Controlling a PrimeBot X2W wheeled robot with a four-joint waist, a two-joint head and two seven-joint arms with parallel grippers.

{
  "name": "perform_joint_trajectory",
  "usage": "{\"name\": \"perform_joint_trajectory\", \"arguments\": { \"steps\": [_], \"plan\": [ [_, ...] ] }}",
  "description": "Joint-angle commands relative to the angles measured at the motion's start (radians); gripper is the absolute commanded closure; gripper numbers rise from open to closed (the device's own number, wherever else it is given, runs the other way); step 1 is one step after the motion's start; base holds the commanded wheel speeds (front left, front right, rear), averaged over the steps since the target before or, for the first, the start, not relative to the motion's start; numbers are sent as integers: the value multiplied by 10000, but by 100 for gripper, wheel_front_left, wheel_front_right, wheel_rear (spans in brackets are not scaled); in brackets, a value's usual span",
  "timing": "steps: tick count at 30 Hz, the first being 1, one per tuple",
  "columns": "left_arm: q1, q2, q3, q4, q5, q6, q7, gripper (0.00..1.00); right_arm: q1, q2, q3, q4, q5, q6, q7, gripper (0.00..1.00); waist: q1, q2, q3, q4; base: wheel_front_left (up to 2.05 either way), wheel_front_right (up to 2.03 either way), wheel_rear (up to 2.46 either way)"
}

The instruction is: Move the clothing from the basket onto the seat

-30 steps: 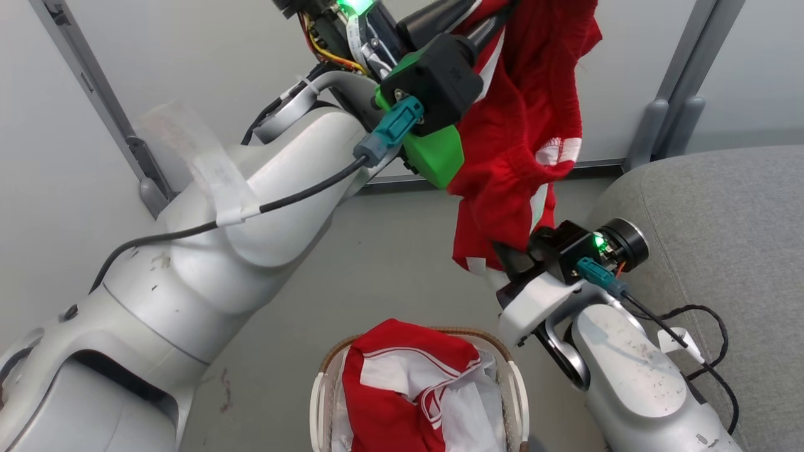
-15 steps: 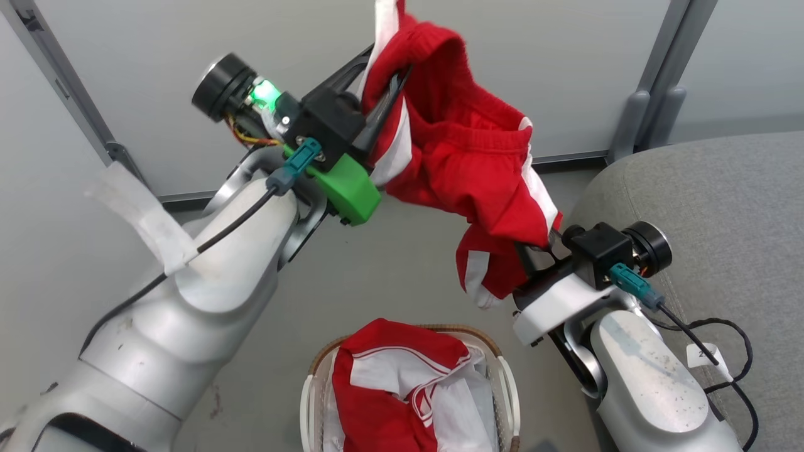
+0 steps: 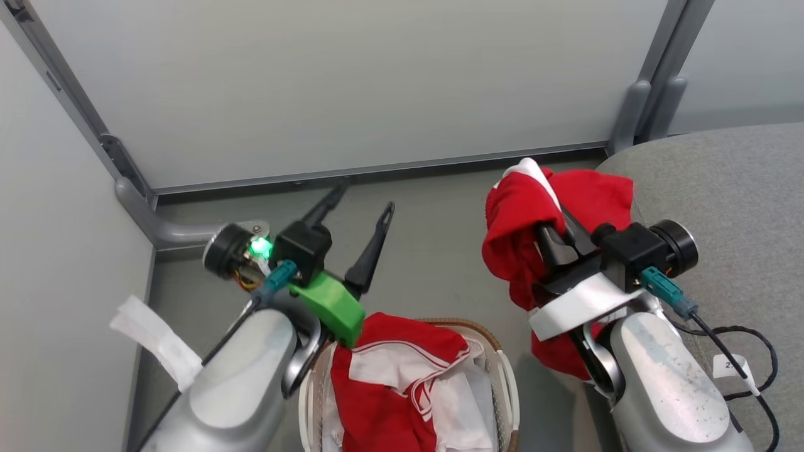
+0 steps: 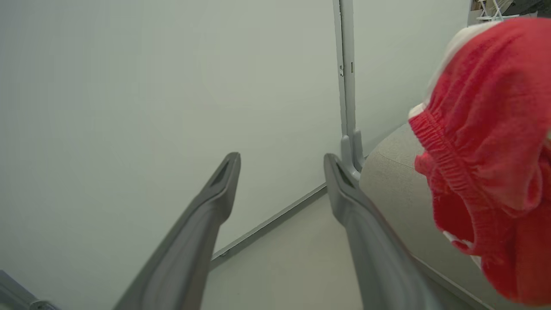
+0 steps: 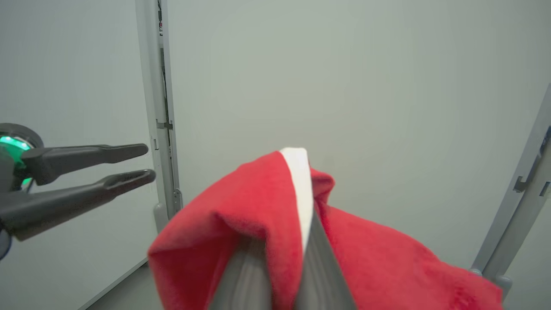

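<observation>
The red shorts (image 3: 515, 232) with white stripes hang bunched over my right gripper (image 3: 537, 194), which is shut on them just left of the grey seat (image 3: 722, 188). In the right wrist view the shorts (image 5: 241, 206) drape over both fingers and hide their tips. My left gripper (image 3: 359, 204) stands open and holds nothing, above the floor to the left. The left wrist view shows its fingers (image 4: 215, 193) spread wide, with the shorts (image 4: 486, 150) off to the right. The red and white jersey (image 3: 383, 370) lies crumpled in the basket (image 3: 490, 342) between my arms.
Pale wall panels with grey metal posts (image 3: 641, 107) close off the far side, and a bare grey floor (image 3: 433, 251) lies beyond the basket. A black cable with a white tag (image 3: 728, 364) rests on the seat beside my right forearm.
My left gripper has let go of the shorts, opened and dropped lower left. The shorts now hang from the right gripper alone, bunched near the seat's edge. The head view has shifted too.
</observation>
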Motion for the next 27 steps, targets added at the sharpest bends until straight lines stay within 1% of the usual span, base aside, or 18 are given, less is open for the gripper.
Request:
{"name": "perform_joint_trajectory", "arguments": {
  "steps": [1,10,15,21,25,27],
  "plan": [
    [645,-142,237,-114,0,-86,-10,0,225,-37,-159,-182,-92,-10,-49,100,0,0,14,9,0,0,0],
    [2610,-699,989,-738,169,-230,-10,0,625,-42,-705,-675,-175,-10,-49,100,0,0,34,-72,0,0,0],
    [3349,-941,1465,-955,265,-237,-10,0,633,-40,-913,-807,-264,-10,-49,100,0,0,77,-171,0,0,0],
    [3674,-1072,1256,-1150,473,-238,-10,0,750,-42,-1233,-985,-465,-10,-49,100,0,0,197,-508,0,0,0],
    [3752,-1123,1076,-1275,488,-240,-10,0,979,-41,-1621,-1184,-493,-10,-49,100,0,0,290,-957,0,0,0],
    [3763,-1126,963,-1329,500,-241,-10,0,1130,-36,-1779,-1259,-506,-10,-49,100,0,0,363,-1304,0,0,0]
  ]
}}
